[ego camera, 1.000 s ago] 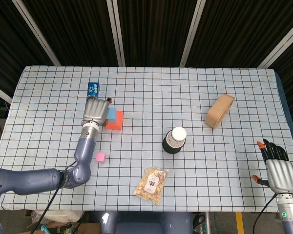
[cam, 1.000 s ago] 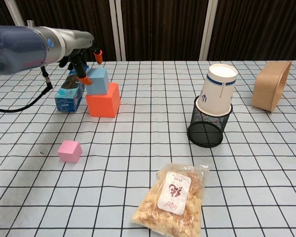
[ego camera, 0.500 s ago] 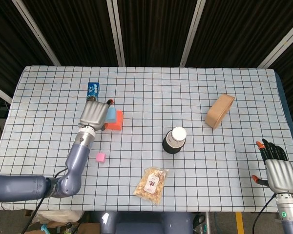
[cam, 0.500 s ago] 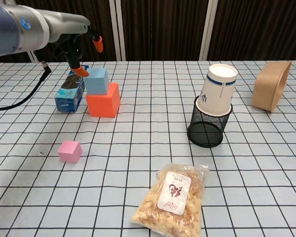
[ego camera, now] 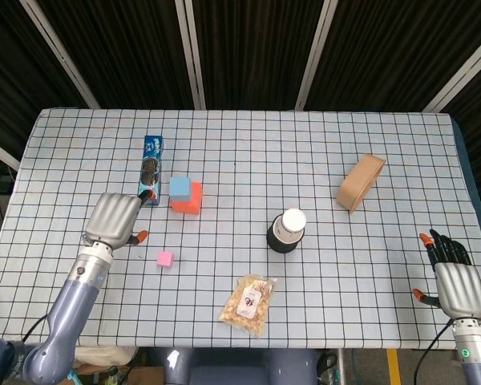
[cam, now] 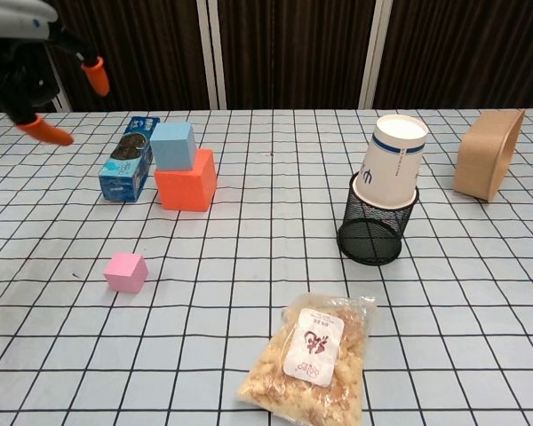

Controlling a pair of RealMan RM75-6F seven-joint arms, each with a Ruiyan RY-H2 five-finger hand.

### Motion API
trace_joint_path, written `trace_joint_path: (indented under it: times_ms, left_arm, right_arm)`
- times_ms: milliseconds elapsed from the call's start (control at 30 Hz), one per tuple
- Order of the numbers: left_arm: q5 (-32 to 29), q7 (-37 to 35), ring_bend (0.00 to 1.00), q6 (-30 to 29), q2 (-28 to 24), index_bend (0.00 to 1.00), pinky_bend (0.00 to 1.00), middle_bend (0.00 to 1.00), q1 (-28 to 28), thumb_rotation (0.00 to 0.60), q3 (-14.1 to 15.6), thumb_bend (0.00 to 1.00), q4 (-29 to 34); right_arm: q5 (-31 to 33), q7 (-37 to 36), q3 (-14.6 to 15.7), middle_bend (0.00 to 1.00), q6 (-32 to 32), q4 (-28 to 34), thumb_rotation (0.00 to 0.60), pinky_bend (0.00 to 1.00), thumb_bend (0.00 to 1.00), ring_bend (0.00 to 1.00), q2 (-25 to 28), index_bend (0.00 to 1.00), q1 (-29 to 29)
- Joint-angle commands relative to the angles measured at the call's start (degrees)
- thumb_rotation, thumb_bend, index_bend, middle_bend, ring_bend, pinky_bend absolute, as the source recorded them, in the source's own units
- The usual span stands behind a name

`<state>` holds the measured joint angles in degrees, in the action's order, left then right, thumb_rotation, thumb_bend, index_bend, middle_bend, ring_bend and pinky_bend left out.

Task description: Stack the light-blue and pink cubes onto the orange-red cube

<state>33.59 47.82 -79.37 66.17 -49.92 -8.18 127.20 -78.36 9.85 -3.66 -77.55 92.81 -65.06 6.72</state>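
Light-blue cube (cam: 173, 145) sits on orange-red cube (cam: 186, 179); our empty, spread left hand (ego camera: 114, 218) reaches next for pink cube (cam: 126, 272).

No legible text anywhere.
The snack bag (cam: 312, 362) label, paper cup (cam: 393, 161) band and cookie box (cam: 128, 160) beside the orange-red cube (cam: 186, 178) carry print too small to read.
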Motion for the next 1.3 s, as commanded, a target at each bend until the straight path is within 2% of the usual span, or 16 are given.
trace_joint_path:
  times_ms: [33, 167, 367, 633, 900, 1200, 1233, 1300]
  left_arm:
    - [1.82, 0.92, 0.70, -0.88, -0.58, 0.28, 0.72, 0.85, 2.14, 0.600, 4.32, 0.27, 1.61]
    - [2.18, 2.56, 0.70, -0.67, 2.78, 0.28, 0.72, 0.85, 3.05, 0.600, 7.12, 0.27, -0.81]
    - [0.16, 4.20, 0.71, -0.01, 9.23, 0.27, 0.73, 0.85, 3.54, 0.600, 8.49, 0.27, -6.43]
    - [-2.93, 2.90, 0.71, 4.63, 14.26, 0.27, 0.73, 0.85, 3.86, 0.600, 8.52, 0.27, -13.22]
    - [-2.58, 2.09, 0.71, 7.46, 18.23, 0.29, 0.73, 0.85, 3.71, 0.600, 8.12, 0.27, -19.14]
    - [-1.09, 2.27, 0.71, 7.44, 19.84, 0.30, 0.73, 0.85, 3.40, 0.600, 7.15, 0.27, -20.12]
    - [-1.02, 2.40, 0.71, 7.31, 19.98, 0.30, 0.73, 0.85, 3.39, 0.600, 7.09, 0.27, -20.05]
    - [-0.82, 2.39, 0.71, 7.24, 20.21, 0.31, 0.73, 0.85, 3.46, 0.600, 7.01, 0.27, -19.89]
  right_arm:
    - [-0.07, 0.03, 0.04, 0.03, -0.08, 0.05, 0.600, 0.10, 0.10, 0.05, 0.05, 0.07, -0.04]
    - [0.05, -0.13, 0.09, 0.03, 0.21, 0.07, 0.600, 0.10, 0.10, 0.05, 0.18, 0.07, 0.02]
    - [0.08, -1.00, -0.03, 0.03, -0.10, 0.09, 0.600, 0.10, 0.10, 0.05, 0.56, 0.07, -0.17]
    - [0.13, -1.35, 0.02, 0.03, 0.33, -0.01, 0.600, 0.10, 0.10, 0.05, 0.61, 0.07, -0.02]
    - [0.39, -1.30, 0.03, 0.03, 0.57, -0.06, 0.600, 0.10, 0.10, 0.05, 0.60, 0.07, 0.02]
    - [0.53, -1.35, 0.03, 0.03, 0.74, -0.06, 0.600, 0.10, 0.10, 0.05, 0.63, 0.07, 0.08]
    - [1.62, -2.88, 0.78, 0.03, 0.94, -1.63, 0.600, 0.10, 0.10, 0.05, 0.29, 0.07, -1.02]
    - [0.71, -1.94, 0.01, 0.03, 0.78, 0.01, 0.600, 0.10, 0.10, 0.05, 0.25, 0.07, -0.01]
